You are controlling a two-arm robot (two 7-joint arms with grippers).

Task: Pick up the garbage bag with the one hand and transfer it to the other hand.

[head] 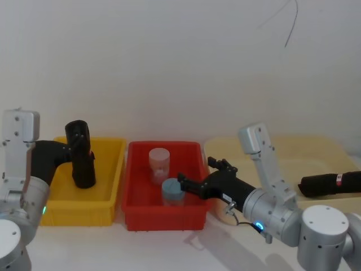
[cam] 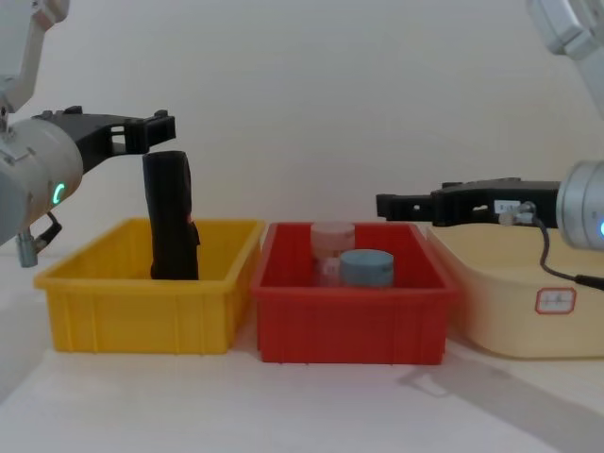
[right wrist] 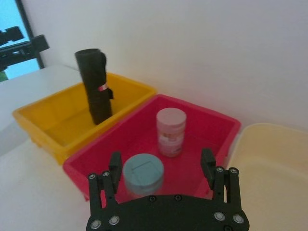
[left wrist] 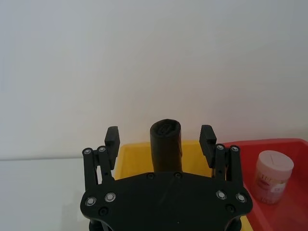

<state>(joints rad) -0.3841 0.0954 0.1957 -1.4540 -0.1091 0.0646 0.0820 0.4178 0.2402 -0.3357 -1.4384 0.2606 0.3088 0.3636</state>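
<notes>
1 garbage bag (cam: pixel 171 217) upright in yellow bin (cam: pixel 142 300), left gripper (left wrist: pixel 160 139) jaws spread short of it; right gripper (right wrist: pixel 161 166) jaws spread

On the tabletop (head: pixel 169 248), the left gripper (head: pixel 79 148) reaches toward the garbage bag (head: pixel 80 153) standing upright in the yellow bin (head: pixel 107 195), while the right gripper (head: pixel 200 176) hangs over the red bin (head: pixel 135 209) holding two jars, beside a cream tub (head: pixel 282 149).
</notes>
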